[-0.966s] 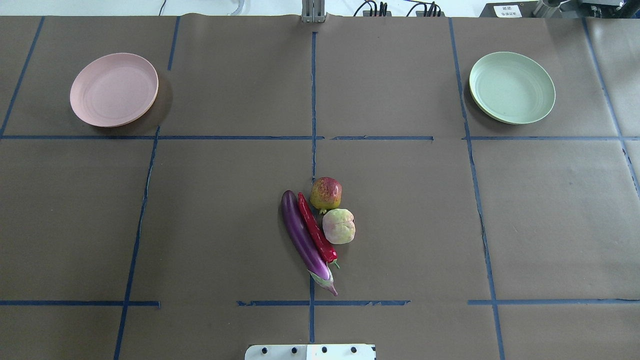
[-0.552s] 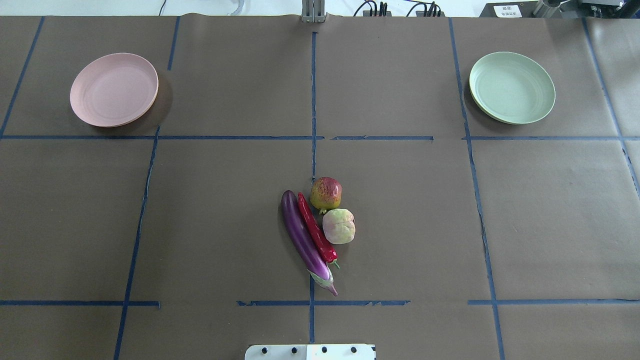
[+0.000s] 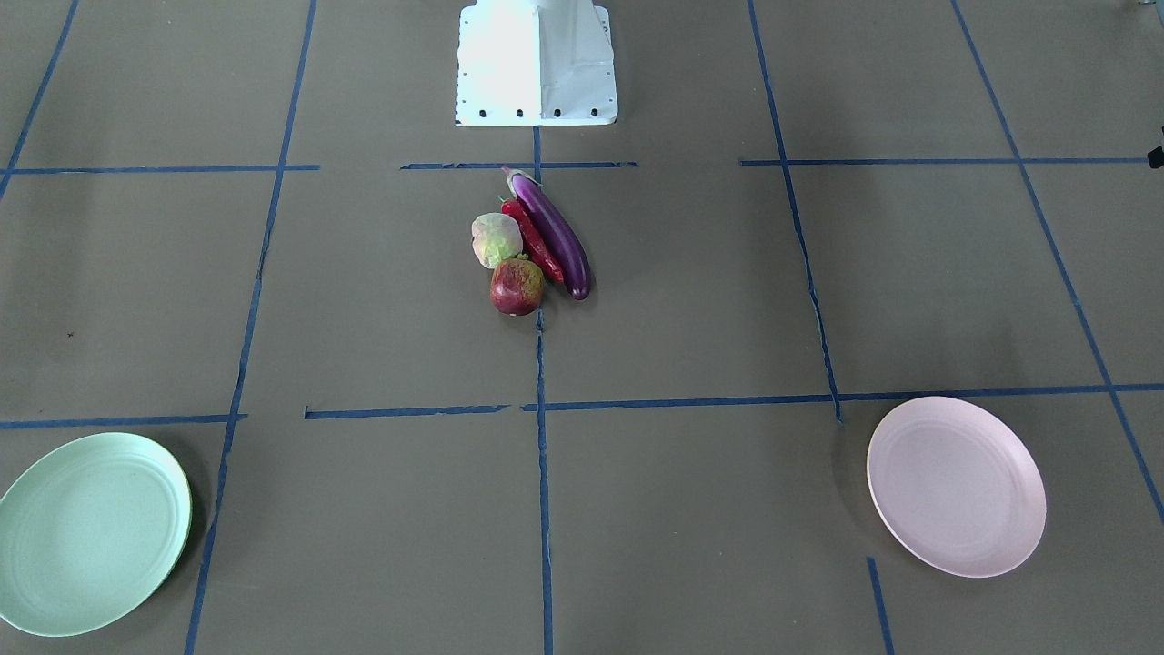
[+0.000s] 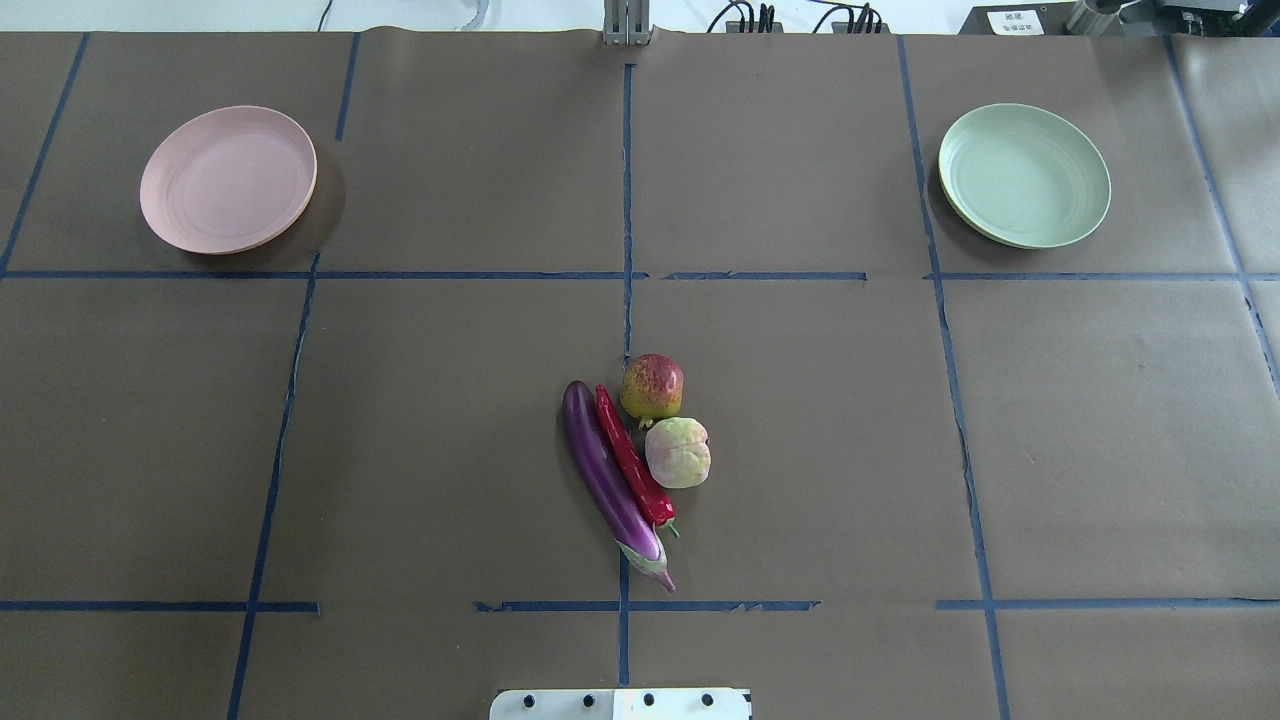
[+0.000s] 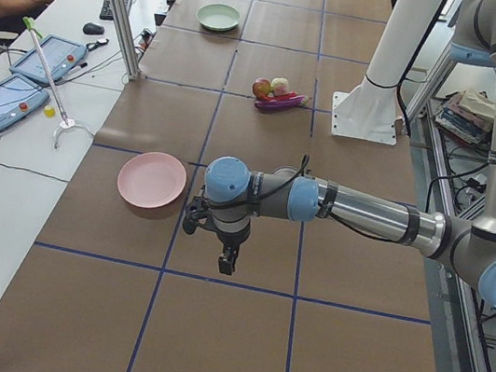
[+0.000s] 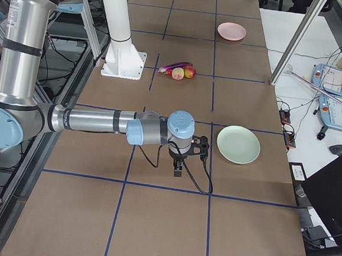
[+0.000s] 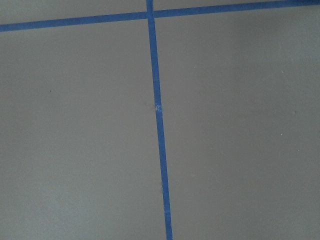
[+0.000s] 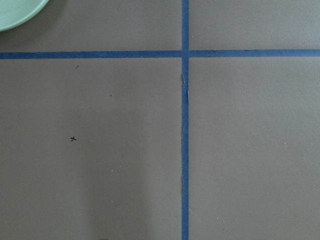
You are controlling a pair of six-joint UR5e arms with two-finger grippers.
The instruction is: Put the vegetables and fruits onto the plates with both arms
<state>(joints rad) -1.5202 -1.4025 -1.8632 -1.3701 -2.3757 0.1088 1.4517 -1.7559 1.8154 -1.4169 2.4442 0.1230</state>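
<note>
The purple eggplant [image 4: 606, 478], the red chili pepper [image 4: 630, 458], the dark red pomegranate-like fruit [image 4: 652, 388] and the pale green-pink fruit [image 4: 678, 452] lie together at the table's middle, near the robot base. The pink plate [image 4: 228, 179] is bare at the far left, the mint green plate [image 4: 1024, 175] bare at the far right. The left gripper [image 5: 226, 263] hangs over the table beside the pink plate [image 5: 152, 179]. The right gripper [image 6: 178, 169] hangs beside the green plate [image 6: 238, 144]. Both show only in the side views, so I cannot tell whether they are open or shut.
The white base block [image 4: 620, 704] sits at the table's near edge. Blue tape lines [image 4: 626, 200] grid the brown table cover. Tablets and cables [image 5: 35, 67] lie on a side bench, where a person sits. The green plate's edge [image 8: 15, 10] shows in the right wrist view.
</note>
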